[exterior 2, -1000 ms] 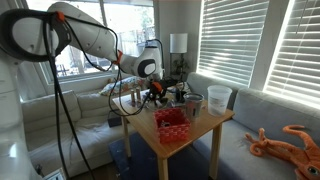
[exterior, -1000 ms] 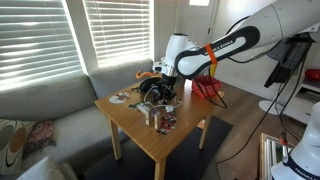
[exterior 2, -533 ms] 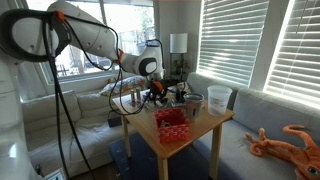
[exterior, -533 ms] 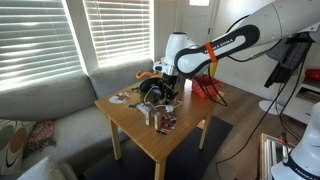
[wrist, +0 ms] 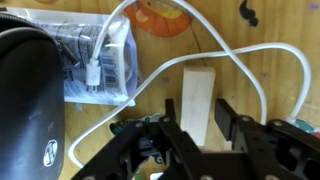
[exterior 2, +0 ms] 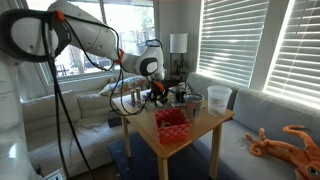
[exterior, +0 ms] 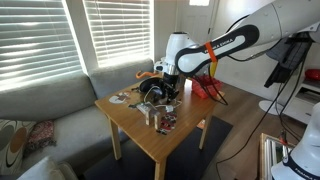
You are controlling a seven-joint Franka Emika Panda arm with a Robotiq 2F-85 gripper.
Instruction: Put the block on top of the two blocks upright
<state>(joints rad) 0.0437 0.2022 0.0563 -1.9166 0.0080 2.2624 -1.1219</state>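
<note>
In the wrist view a pale wooden block [wrist: 198,100] lies flat on the wooden table [wrist: 270,80], pointing away from the camera. My gripper [wrist: 198,118] straddles its near end, with one finger close on each side and a small gap at the right finger. The jaws are open and hold nothing. In both exterior views the gripper [exterior: 160,98] [exterior 2: 155,93] is low over the table among clutter. Small upright blocks [exterior: 156,116] stand near the table's front edge; their number is hard to tell.
A white cable [wrist: 240,55] loops around the block. A clear bag with a charger [wrist: 100,60] and a black case [wrist: 28,100] lie to its left. A red basket [exterior 2: 172,123] [exterior: 207,88] and cups [exterior 2: 217,97] stand on the table. A sofa [exterior: 40,105] is behind it.
</note>
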